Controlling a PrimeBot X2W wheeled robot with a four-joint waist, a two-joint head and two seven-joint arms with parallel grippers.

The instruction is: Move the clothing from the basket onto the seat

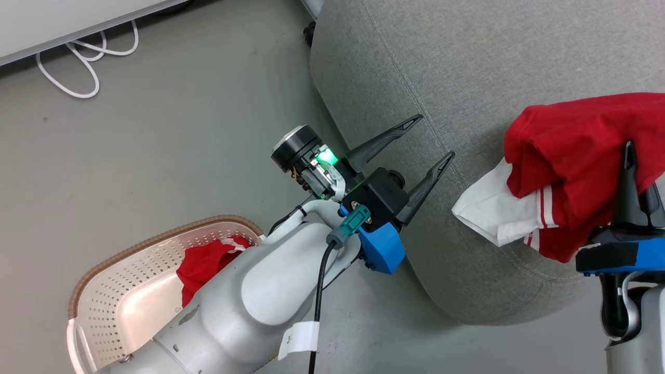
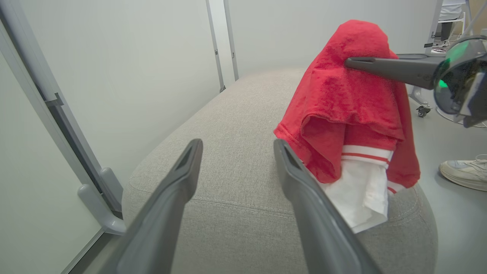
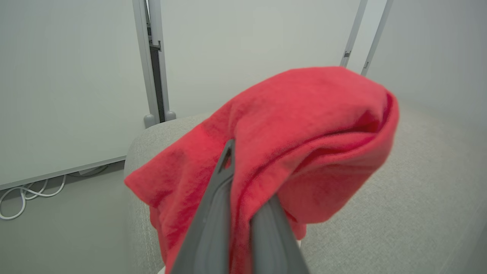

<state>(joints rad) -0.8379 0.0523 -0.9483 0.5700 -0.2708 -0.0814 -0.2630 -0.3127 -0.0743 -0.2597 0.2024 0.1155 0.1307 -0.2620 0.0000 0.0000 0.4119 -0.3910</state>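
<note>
Right hand (image 1: 633, 156) pinches the red clothing (image 1: 576, 140) above the seat (image 1: 467, 62); left hand (image 1: 434, 136) points at it, spread and empty

The basket (image 1: 156, 240) holds one garment (image 1: 205, 265), left of the seat (image 1: 441, 78) under a second garment (image 1: 576, 145)

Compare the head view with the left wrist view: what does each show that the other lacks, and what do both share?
The head view adds the basket, holding a red garment, and a white cable on the floor. The left wrist view adds a shoe on the floor. Both share the grey seat, the open left gripper, and the right gripper shut on a second red garment over the seat.
</note>
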